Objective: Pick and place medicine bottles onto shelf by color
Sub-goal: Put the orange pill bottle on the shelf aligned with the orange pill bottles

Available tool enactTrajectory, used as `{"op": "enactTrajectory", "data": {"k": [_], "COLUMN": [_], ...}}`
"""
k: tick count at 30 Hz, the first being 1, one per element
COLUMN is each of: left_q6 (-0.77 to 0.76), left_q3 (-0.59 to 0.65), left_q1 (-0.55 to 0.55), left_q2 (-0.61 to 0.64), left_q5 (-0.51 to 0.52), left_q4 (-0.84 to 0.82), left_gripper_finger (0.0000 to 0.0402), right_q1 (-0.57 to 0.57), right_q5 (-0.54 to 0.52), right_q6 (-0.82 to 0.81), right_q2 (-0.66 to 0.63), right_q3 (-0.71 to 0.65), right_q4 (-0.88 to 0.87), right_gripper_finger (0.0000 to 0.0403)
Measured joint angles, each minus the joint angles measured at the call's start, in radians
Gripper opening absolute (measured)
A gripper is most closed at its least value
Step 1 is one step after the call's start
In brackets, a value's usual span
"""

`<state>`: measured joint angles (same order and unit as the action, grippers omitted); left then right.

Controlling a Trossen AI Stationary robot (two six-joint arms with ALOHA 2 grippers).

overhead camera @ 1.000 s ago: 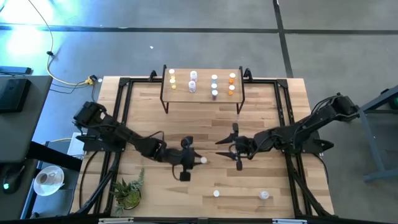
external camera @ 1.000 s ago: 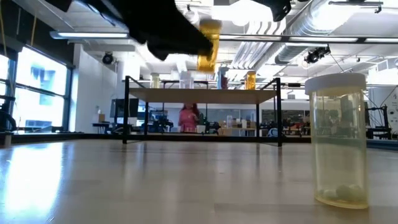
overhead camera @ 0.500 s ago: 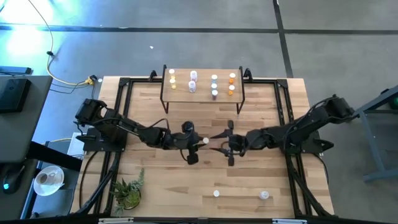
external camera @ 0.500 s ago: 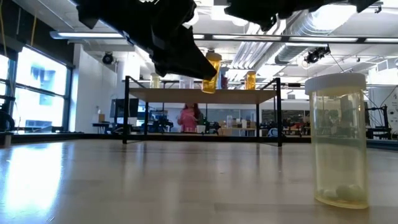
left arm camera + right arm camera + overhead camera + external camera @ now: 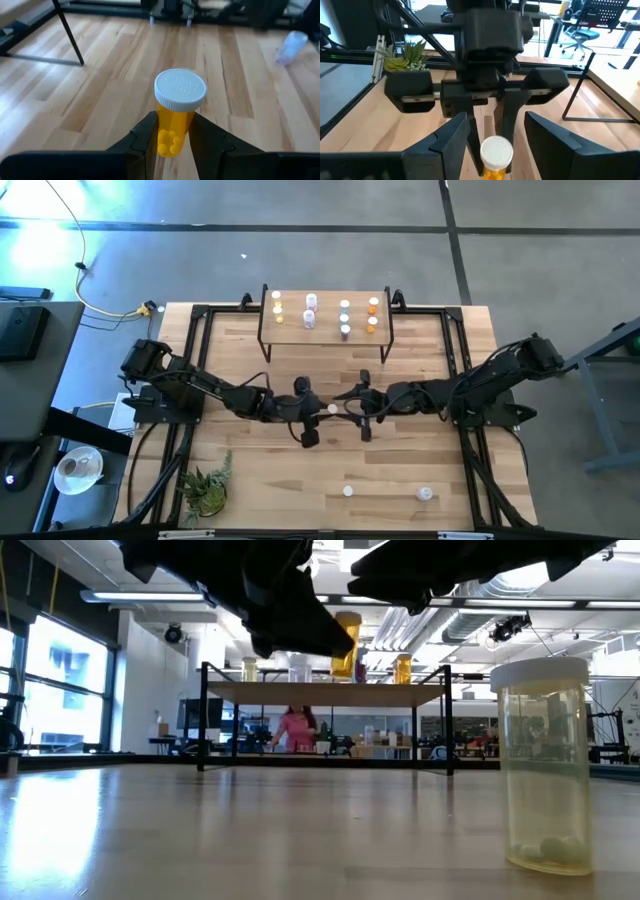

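An orange medicine bottle [image 5: 172, 131] with a white cap [image 5: 331, 410] hangs above the table's middle, and my left gripper [image 5: 322, 413] is shut on it. My right gripper [image 5: 352, 410] faces it from the right, open. Its two fingers [image 5: 451, 142] stand on either side of the bottle's cap [image 5: 496, 151] without touching it. In the low view the bottle [image 5: 346, 645] shows in front of the shelf [image 5: 325, 690]. The shelf [image 5: 326, 328] stands on thin black legs at the far middle and carries several bottles. My left gripper pinches the lower body of the orange bottle [image 5: 169, 142] between its two fingers [image 5: 147, 137], below the white cap. The fingers come slanting down from the table's left. The bottle is about upright, cap up, lifted clear of the table.
Two bottles [image 5: 348, 491] [image 5: 424, 493] stand on the table near its front edge; one shows large in the low view [image 5: 545, 765]. The other looks bluish. A small plant [image 5: 207, 488] sits at the near left corner. A person [image 5: 297, 728] is in the room behind.
My left gripper has carried the orange bottle toward the table's far edge, keeping it clear of the table. My right gripper has moved toward the table's left and a little down, up to the bottle, so that its fingers now flank the cap.
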<state>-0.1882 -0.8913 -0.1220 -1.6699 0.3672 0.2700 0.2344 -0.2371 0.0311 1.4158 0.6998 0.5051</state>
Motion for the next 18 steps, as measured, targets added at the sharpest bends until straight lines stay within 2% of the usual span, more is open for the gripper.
{"op": "enactTrajectory", "data": {"k": [8,18], "left_q6": [0.059,0.061], "left_q3": [0.0,0.0], "left_q1": [-0.005,-0.003], "left_q2": [0.0,0.0], "left_q5": [-0.009,-0.019], "left_q4": [0.098,0.154], "left_gripper_finger": [0.0088,0.0088], "right_q1": [0.0,0.0], "right_q5": [0.001,0.004], "right_q6": [-0.006,-0.008], "right_q2": [0.0,0.0], "right_q3": [0.0,0.0], "right_q4": [-0.007,-0.008], "right_gripper_finger": [0.0189,0.0189]}}
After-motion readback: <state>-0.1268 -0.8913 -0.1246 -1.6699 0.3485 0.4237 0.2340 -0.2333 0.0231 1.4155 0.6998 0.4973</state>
